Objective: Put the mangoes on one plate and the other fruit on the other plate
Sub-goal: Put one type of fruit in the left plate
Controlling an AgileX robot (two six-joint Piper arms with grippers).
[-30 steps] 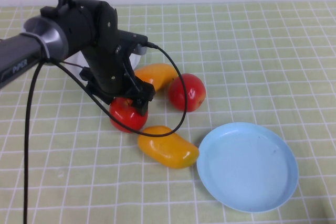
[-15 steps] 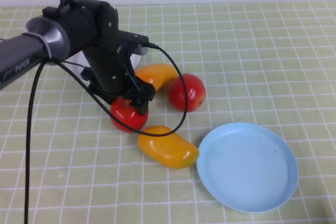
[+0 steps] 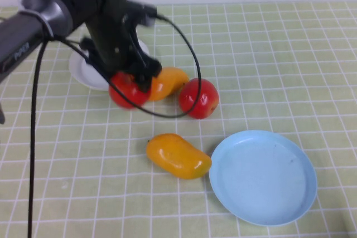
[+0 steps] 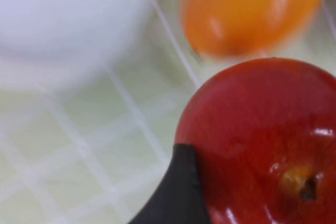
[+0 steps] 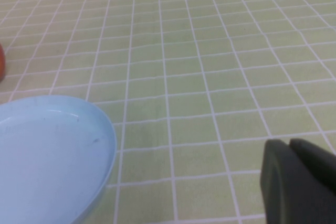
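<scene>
Counter (image 3: 279, 54), gridded green. Blue plate (image 3: 262, 176) near right, bare. White plate (image 3: 89, 71) far left, partly behind the left gripper (image 3: 131, 82), whose jaws grasp an apple (image 3: 127, 90) just right of that plate. Near mango (image 3: 178, 156): long axis left-right, beside the blue plate. Far mango (image 3: 167, 81): tip pointing right, between the two apples. Second apple (image 3: 198, 97) free. Only the left wrist view shows the held apple's stem; only the right wrist view shows the right gripper (image 5: 299, 182), jaws clenched, right of the blue plate.
</scene>
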